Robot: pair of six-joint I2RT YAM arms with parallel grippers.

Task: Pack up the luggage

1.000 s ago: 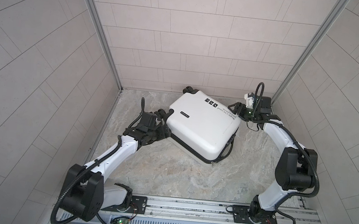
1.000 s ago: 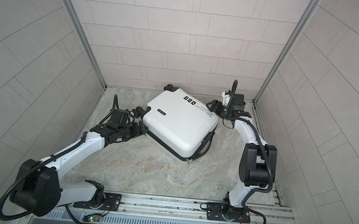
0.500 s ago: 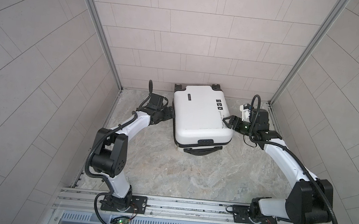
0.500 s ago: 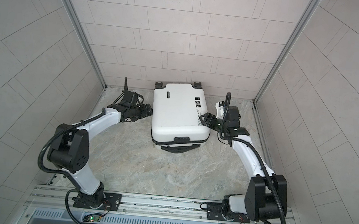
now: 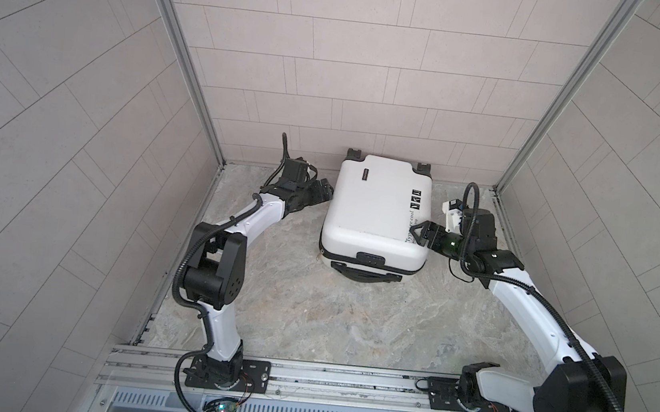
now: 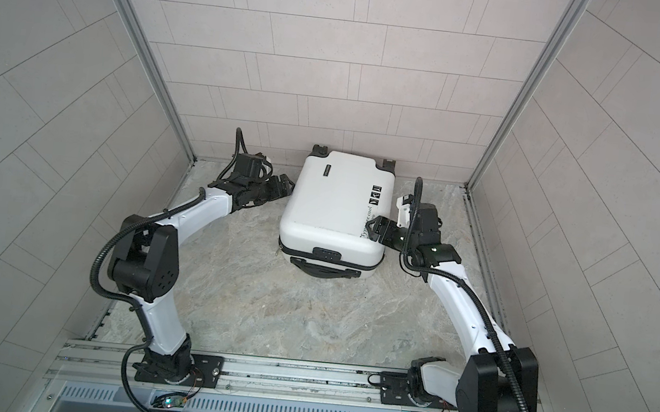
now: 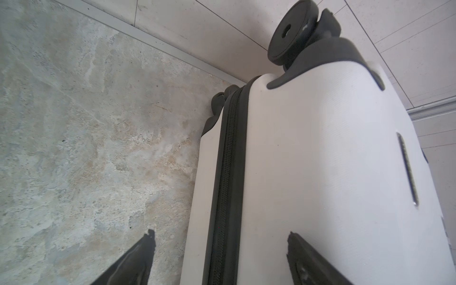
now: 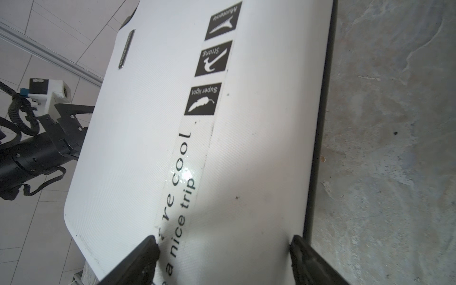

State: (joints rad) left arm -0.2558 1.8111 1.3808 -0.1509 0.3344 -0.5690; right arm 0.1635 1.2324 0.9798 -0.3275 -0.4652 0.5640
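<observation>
- At the back of the table (image 5: 309, 305), by the wall (image 5: 373, 94), the luggage (image 5: 378, 208) lies flat and zipped shut.
- Nothing else lies out, so the packing looks about done.
- Left pincer (image 5: 325, 192) and right pincer (image 5: 417, 234) are wide open at its sides, holding nothing.
- It looks hard, white and smooth, with round corners, black wheels (image 7: 291, 32) and a black zip (image 7: 225, 185).

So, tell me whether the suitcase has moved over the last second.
Yes. The suitcase has swung round from a diagonal and slid back, so its wheels now sit by the back wall.
</observation>
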